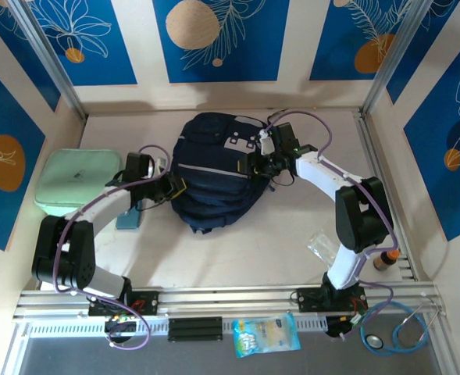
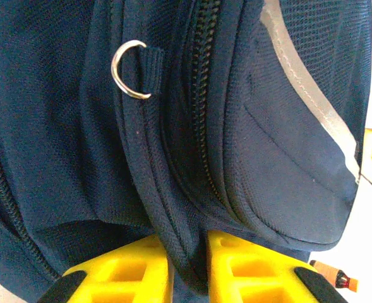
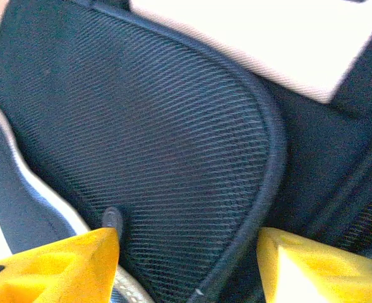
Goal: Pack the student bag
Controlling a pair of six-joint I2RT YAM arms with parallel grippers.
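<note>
The student bag (image 1: 214,176) lies flat, long axis far-to-near. At its left side the left gripper (image 2: 187,262) pinches a seam fold (image 2: 184,237), jaws nearly together. At its right side the right gripper (image 3: 189,265) stands spread over the mesh pocket (image 3: 160,139), holding nothing. The left gripper is nearer.

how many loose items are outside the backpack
6: mint green case left of the navy fabric backpack, teal flat item under left arm, clear plastic pouch and brown bottle near right arm, snack packet and blue stethoscope at near edge. Others may be hidden.
</note>
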